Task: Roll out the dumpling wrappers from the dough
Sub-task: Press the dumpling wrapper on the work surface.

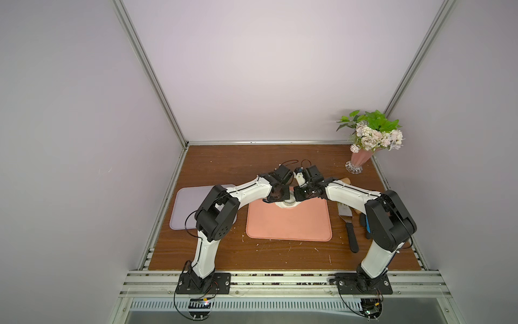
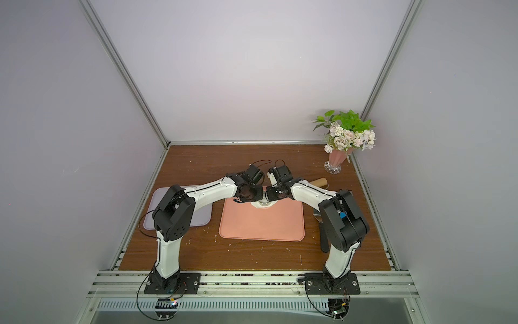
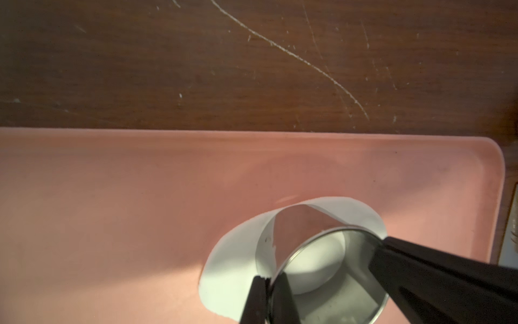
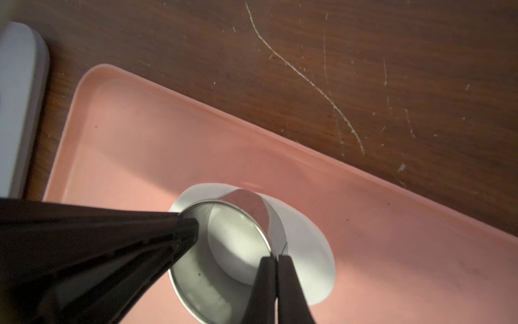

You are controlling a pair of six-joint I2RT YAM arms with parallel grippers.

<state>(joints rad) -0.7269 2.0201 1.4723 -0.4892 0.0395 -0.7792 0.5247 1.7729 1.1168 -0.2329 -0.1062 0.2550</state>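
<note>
The dough (image 3: 232, 258) lies as a thin white sheet on the pink mat (image 1: 288, 227), at the mat's 12 o'clock edge in both top views (image 2: 269, 207). A steel ring cutter (image 3: 336, 291) stands upright on the sheet. White dough fills the round of its opening and spreads out past its wall on the sides that show. Whether the ring has cut through the sheet cannot be told.

Both claws are closed on the ring's thin wall. In its own wrist view, the left claw (image 3: 269, 280) pinches the wall with one finger inside and one outside. It holds the ring at about 9 o'clock as the top views show it. The right claw (image 4: 276, 258) pinches the wall the same way on the opposite side, at about 3 o'clock. Each wrist view shows the other claw as a dark wedge meeting the rim across from its own.

The mat rests on the brown wooden surface (image 1: 224, 162), which is scratched and flecked with white. A lilac tray (image 1: 185, 202) sits at the mat's 9 o'clock, partly under the left arm. At 3 o'clock lies a scraper (image 1: 347, 221) with a metal blade and a black handle. The tan end of a wooden roller (image 1: 346, 181) shows at about 2 o'clock, behind the right arm. A pink vase of flowers (image 1: 361, 157) stands in the far corner at 1 o'clock.
</note>
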